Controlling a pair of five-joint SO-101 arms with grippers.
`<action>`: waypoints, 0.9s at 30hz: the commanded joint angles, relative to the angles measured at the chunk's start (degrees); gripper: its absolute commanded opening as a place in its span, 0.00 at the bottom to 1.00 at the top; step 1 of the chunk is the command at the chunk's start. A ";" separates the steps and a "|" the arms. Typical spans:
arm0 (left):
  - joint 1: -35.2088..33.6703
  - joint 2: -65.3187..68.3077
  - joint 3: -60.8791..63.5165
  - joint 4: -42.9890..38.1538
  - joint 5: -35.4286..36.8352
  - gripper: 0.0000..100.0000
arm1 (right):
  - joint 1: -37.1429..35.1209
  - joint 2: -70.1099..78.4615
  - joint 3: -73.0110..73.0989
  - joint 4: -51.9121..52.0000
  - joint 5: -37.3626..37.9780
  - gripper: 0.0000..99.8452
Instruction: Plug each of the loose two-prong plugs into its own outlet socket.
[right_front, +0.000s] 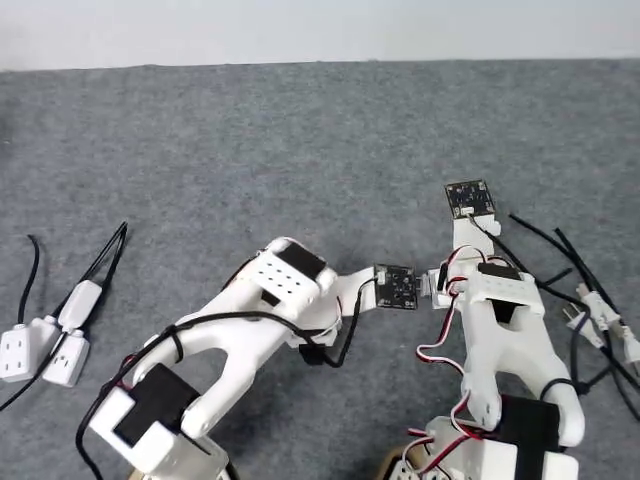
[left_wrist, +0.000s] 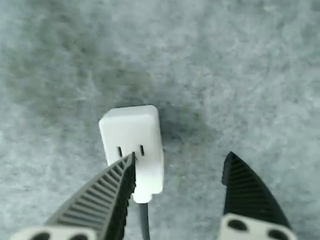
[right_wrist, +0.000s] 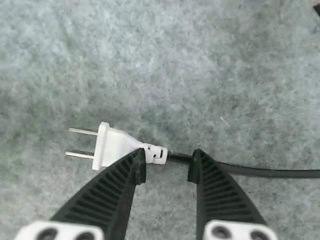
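Cloth, grey and felted, covers the desk; in the high view the left arm stretches across towards the middle, while the right arm stands beside it pointing away from the base.

In the left wrist view the left hand is spread wide just above the cloth; a white outlet socket lies flat there with its two slots facing up; the tip of one ribbed finger overlaps the slotted face, and the other finger sits well to the side of the block on bare cloth; a dark lead leaves the socket's end.

In the right wrist view the right hand is narrowly parted over a white two-prong plug lying on the cloth; the fingertips straddle the ribbed collar where the black cord leaves the plug body, and nothing is pinched; both prongs point away from the cord, clear of the fingers.

At the high view's left edge, four more white sockets lie together on black leads; at its right edge, spare plugs rest among tangled black cable.
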 joint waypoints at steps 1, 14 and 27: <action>-0.26 -1.85 2.68 -5.19 1.05 0.26 | 0.48 -0.04 -1.32 -1.27 -0.09 0.14; -2.02 -0.62 3.65 -5.45 -0.26 0.26 | 0.48 -0.04 -1.32 -1.27 -0.09 0.14; -1.32 2.81 -0.04 1.58 -3.69 0.26 | 0.13 0.04 -1.32 -1.54 -0.09 0.14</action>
